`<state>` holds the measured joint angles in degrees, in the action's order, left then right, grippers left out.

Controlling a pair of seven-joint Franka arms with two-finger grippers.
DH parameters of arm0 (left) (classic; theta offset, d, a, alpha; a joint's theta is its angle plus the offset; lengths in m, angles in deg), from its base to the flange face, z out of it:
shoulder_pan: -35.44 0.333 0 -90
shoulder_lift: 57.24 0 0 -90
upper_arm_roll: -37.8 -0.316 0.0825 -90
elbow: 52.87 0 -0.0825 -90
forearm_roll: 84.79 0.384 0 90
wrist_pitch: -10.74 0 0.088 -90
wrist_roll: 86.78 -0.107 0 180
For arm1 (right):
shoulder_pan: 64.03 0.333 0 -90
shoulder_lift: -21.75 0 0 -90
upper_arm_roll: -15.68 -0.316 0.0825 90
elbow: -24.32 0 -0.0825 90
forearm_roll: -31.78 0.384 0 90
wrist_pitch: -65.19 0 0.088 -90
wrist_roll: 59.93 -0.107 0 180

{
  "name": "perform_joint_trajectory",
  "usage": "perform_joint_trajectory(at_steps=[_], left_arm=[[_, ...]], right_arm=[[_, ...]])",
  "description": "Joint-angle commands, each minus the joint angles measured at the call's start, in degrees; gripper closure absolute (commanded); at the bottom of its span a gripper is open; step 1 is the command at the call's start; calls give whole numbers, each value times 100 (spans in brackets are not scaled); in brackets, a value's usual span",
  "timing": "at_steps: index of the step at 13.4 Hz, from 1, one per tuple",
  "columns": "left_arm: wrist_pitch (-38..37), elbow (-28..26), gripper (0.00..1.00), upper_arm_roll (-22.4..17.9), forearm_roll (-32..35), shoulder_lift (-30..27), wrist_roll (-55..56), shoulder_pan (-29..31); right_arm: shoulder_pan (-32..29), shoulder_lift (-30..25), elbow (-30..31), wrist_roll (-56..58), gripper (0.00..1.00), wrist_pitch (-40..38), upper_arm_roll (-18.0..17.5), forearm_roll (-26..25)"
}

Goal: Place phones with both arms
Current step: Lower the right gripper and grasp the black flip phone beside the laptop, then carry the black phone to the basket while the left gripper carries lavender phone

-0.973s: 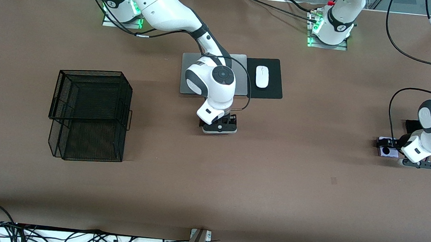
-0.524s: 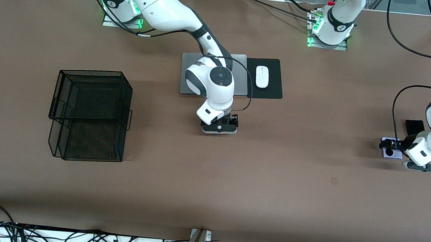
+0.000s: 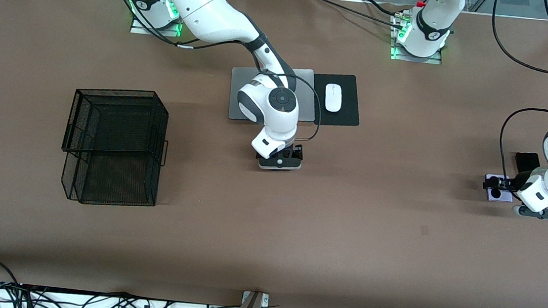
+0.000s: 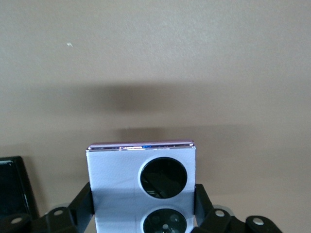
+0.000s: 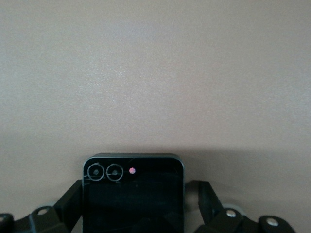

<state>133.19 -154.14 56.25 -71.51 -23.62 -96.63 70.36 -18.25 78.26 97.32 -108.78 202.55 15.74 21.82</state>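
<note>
Table (image 3: 395,244): brown covering, both arm bases along its 12 o'clock edge in the front view.
Lilac-white phone (image 4: 116,184): two black circles on its face. It sits at 3 o'clock on the table, at the left arm's end. It is raised a little off the surface and its shadow falls on the brown covering.
Left gripper (image 4: 142,194): clenched on the lilac-white phone, one black finger pressed against each side edge.
Other black phone (image 3: 527,160): flat on the table at the same end, partly covered by the left arm in the front view.
Small black phone (image 5: 133,199): squarish, flat on the table near its middle. Two ringed lenses and a small pink dot sit along one edge.
Right gripper (image 5: 136,194): down over the small black phone with its fingers spread to either side. One finger stands clear of the phone's edge, so nothing is grasped.
Laptop (image 3: 238,106): grey, lid shut, at 12 o'clock from the small black phone, half hidden by the right arm.
Mouse (image 3: 333,97): white oval on a black pad (image 3: 347,115) that touches the laptop's edge, at 1 o'clock from the small black phone.
Wire basket (image 3: 113,145): black mesh, at 9 o'clock on the table, toward the right arm's end.
</note>
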Motion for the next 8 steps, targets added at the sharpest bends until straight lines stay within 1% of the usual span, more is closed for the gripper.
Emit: perform_joint_trajectory(at_steps=[1,2,3,4,5,6,7,8], left_arm=[[-537,195,59,80,-19,-137,264,-64],[-608,257,60,80,-28,-136,264,-116],[-626,275,60,88,-19,-136,299,-134],[-678,293,60,88,-19,-145,317,-160],[-705,301,60,106,-19,-145,378,-169],[-749,301,60,158,-19,-180,387,-196],[-862,362,60,237,-28,-224,439,-248],[-1159,546,60,316,-28,-233,614,-370]], right_arm=[[11,45,-4,41,0,46,-32,169],[11,54,-4,33,17,37,-40,186],[11,45,-4,15,46,37,-41,186],[11,36,-4,-2,62,28,-41,274],[11,19,-4,15,69,19,-41,518],[11,1,-13,24,71,-16,-41,634],[11,-34,-13,24,72,-59,-41,643],[11,-95,-30,41,73,-216,-41,644]])
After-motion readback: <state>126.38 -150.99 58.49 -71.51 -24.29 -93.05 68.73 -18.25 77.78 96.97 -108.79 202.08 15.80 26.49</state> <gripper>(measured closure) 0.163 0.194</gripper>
